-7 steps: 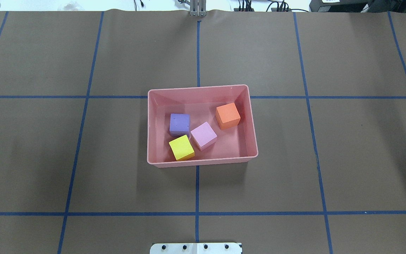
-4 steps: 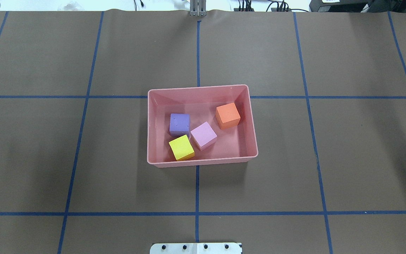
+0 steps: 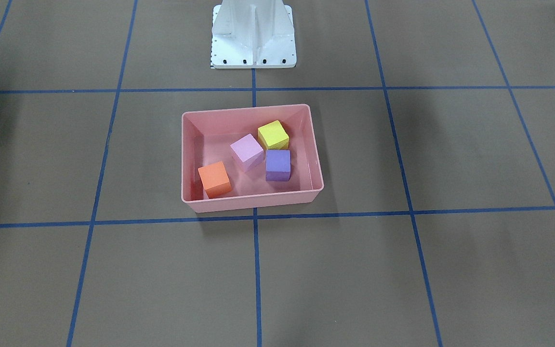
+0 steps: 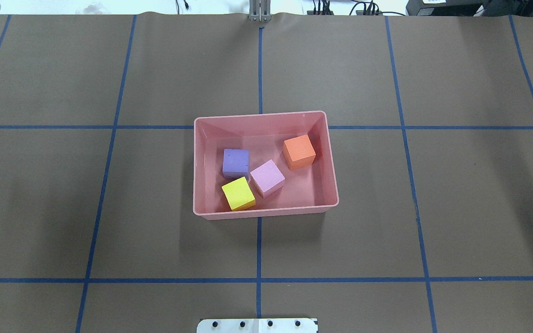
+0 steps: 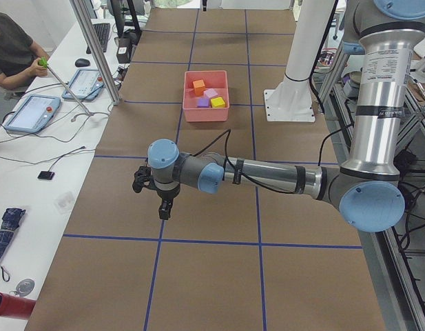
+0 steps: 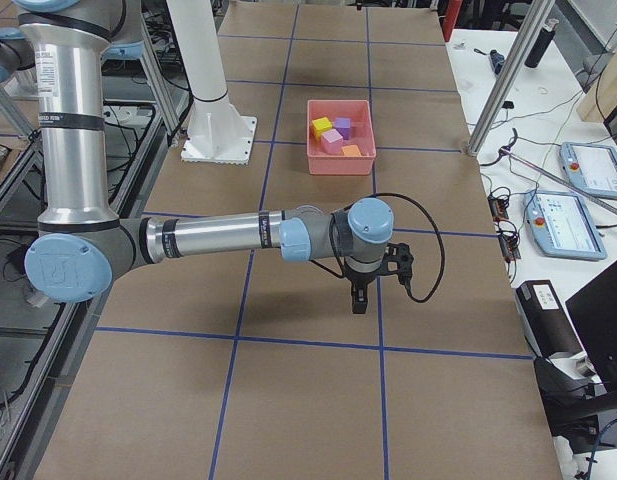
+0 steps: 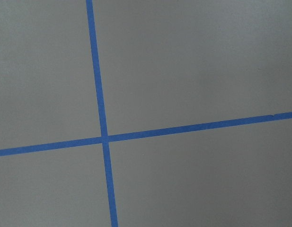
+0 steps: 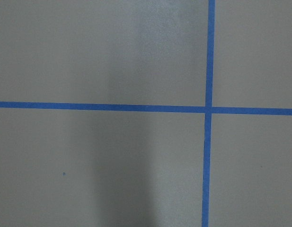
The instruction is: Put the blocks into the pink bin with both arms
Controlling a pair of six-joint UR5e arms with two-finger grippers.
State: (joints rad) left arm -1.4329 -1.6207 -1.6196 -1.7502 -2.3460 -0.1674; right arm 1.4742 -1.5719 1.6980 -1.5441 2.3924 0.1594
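Observation:
The pink bin (image 4: 266, 213) stands at the table's middle. All four blocks lie inside it: orange (image 4: 299, 151) at the far right, light pink (image 4: 267, 178) in the middle, purple (image 4: 236, 163) to its left, yellow (image 4: 238, 194) at the near left wall. The front-facing view shows the same bin (image 3: 253, 200). Neither gripper shows in the overhead view. The left gripper (image 5: 165, 207) hangs over bare table far to the left of the bin. The right gripper (image 6: 358, 298) hangs far to the right of it. I cannot tell whether either is open or shut. Both wrist views show only brown table and blue tape.
The white pedestal (image 3: 253, 43) stands at the robot's side of the table. Blue tape lines grid the brown cover. An operator (image 5: 12, 48) sits at a side desk with tablets (image 5: 32, 114) beyond the table's far edge.

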